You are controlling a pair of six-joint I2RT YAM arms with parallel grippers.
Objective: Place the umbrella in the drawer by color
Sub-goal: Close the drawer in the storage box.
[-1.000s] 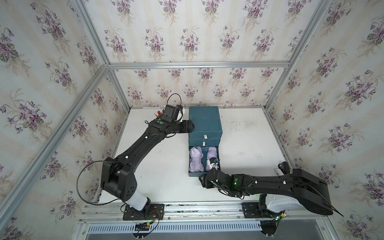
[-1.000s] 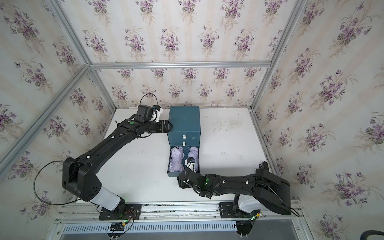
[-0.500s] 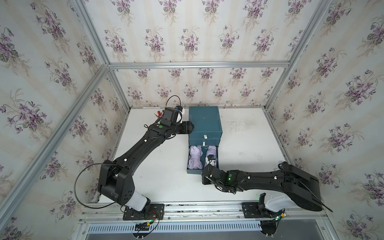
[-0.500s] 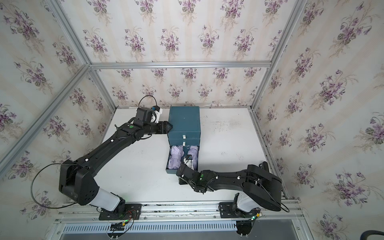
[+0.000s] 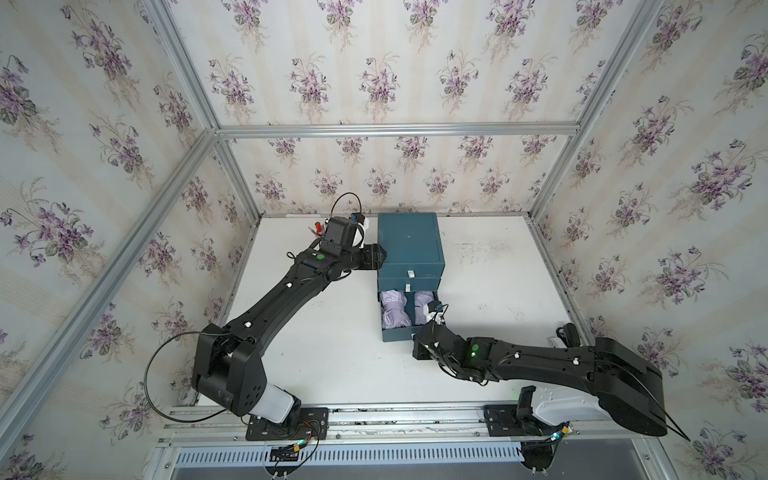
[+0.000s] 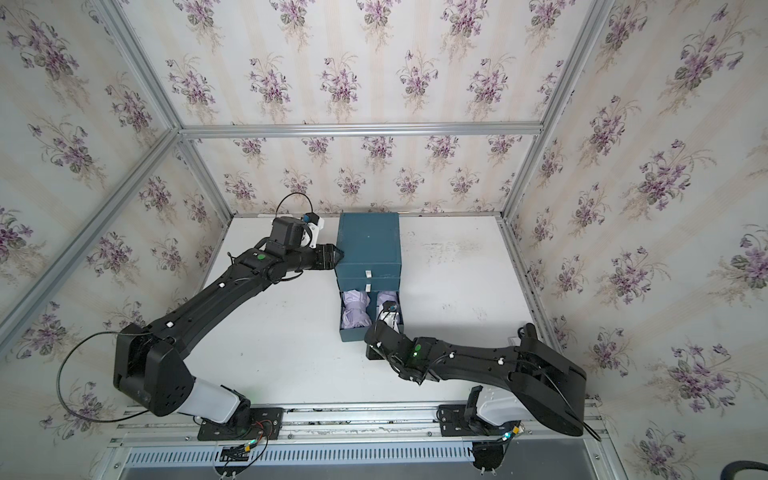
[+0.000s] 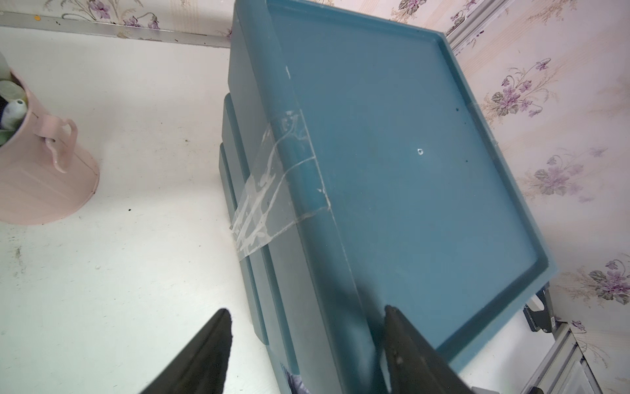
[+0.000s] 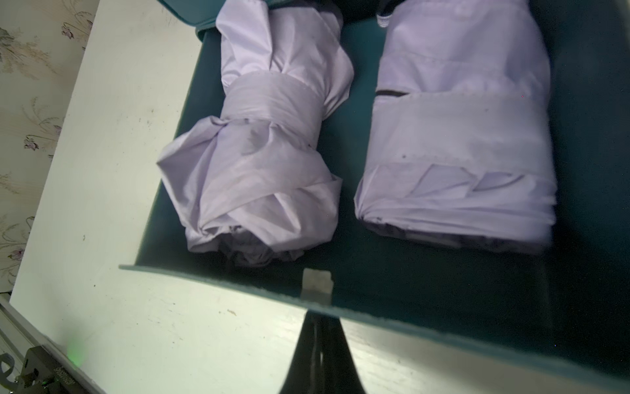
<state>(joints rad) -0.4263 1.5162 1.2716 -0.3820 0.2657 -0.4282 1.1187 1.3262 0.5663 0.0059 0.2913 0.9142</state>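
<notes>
A teal drawer cabinet (image 5: 409,241) (image 6: 368,241) (image 7: 392,153) stands at the back of the white table. Its bottom drawer (image 5: 397,334) (image 8: 238,290) is pulled out. Two folded lavender umbrellas lie in it side by side: one crumpled (image 5: 392,309) (image 8: 262,163), one neat (image 5: 422,305) (image 8: 456,143). My right gripper (image 8: 318,317) (image 5: 417,343) is shut, its tips against the drawer's front wall just under the white pull tab (image 8: 317,281). My left gripper (image 7: 305,310) (image 5: 380,259) is open and straddles the cabinet's upper left edge.
A pink metal pitcher (image 7: 37,163) holding small items stands left of the cabinet, behind my left wrist. Clear tape (image 7: 272,191) crosses the cabinet's side. The two upper drawers, each with a white tab (image 5: 410,273), are closed. Aluminium posts and papered walls enclose the table.
My right gripper has shut and moved in against the drawer front, and the drawer has slid a little inward. My left gripper has narrowed slightly at the cabinet's edge.
</notes>
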